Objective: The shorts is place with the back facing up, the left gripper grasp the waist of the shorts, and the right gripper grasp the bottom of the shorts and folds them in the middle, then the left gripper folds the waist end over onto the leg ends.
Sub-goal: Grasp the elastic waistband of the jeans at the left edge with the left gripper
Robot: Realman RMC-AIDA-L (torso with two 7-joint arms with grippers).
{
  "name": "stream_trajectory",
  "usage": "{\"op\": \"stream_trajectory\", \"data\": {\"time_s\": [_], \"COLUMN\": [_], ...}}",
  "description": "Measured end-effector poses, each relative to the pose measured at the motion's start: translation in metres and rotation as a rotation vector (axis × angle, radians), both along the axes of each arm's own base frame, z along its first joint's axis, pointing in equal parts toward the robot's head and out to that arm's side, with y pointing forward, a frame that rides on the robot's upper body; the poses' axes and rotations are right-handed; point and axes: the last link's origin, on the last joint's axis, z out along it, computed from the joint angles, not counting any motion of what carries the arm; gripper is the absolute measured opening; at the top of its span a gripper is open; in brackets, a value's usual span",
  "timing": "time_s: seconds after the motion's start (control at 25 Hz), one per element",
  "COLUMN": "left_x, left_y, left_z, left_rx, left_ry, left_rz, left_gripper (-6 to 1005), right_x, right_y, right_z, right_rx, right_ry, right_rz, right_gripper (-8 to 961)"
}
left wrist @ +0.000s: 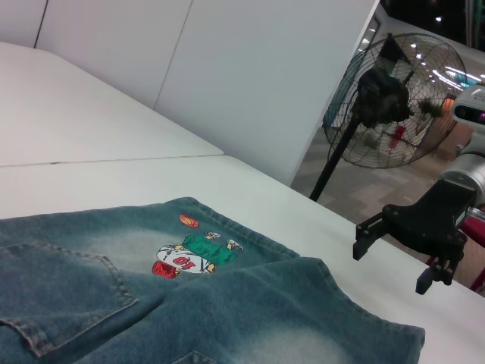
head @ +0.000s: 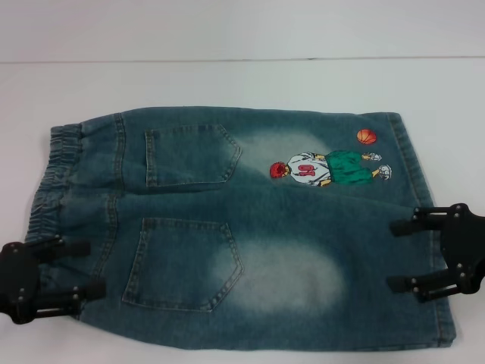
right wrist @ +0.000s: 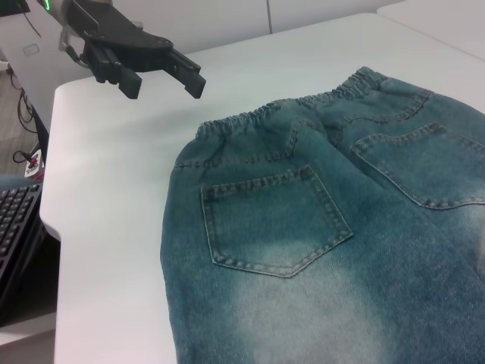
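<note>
The shorts [head: 250, 227] lie flat, back up, on the white table [head: 227, 80], showing two patch pockets and the basketball-player embroidery [head: 326, 168]. The ruffled waist [head: 57, 174] is at the left and the bottom of the shorts, the leg ends [head: 413, 163], at the right. My left gripper [head: 79, 269] is open at the near corner of the waist. In the right wrist view the left gripper [right wrist: 163, 83] hangs above the table, apart from the waist [right wrist: 303, 110]. My right gripper [head: 402, 255] is open by the near leg hem. The left wrist view has the right gripper [left wrist: 389, 268] hovering just past the hem.
A standing fan [left wrist: 394, 98] and open floor lie beyond the table's right end. A keyboard [right wrist: 15, 220] sits below the table's near edge. White wall panels back the table, with bare tabletop beyond the shorts.
</note>
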Motion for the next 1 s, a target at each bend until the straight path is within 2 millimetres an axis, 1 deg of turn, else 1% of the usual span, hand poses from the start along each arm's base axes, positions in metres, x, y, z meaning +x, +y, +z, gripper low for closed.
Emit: {"op": "stream_trajectory", "data": {"time_s": [0.48, 0.64, 0.84, 1.0], "left_x": [0.000, -0.002, -0.009, -0.013], "left_y": [0.003, 0.005, 0.006, 0.005], "left_z": [0.002, 0.016, 0.042, 0.052], "left_rx": [0.007, 0.016, 0.061, 0.061], "left_ry": [-0.004, 0.041, 0.151, 0.232], "left_rz": [0.014, 0.069, 0.219, 0.295], "left_gripper": [877, 876, 867, 860], "right_x": [0.000, 0.000, 0.000, -0.001], "right_y": [0.001, 0.001, 0.002, 0.005], "right_z": [0.001, 0.002, 0.004, 0.005], "right_rx": [0.004, 0.010, 0.022, 0.034], "right_ry": [0.000, -0.001, 0.002, -0.004], "right_rz": [0.000, -0.001, -0.002, 0.012], "right_gripper": [915, 915, 915, 914]}}
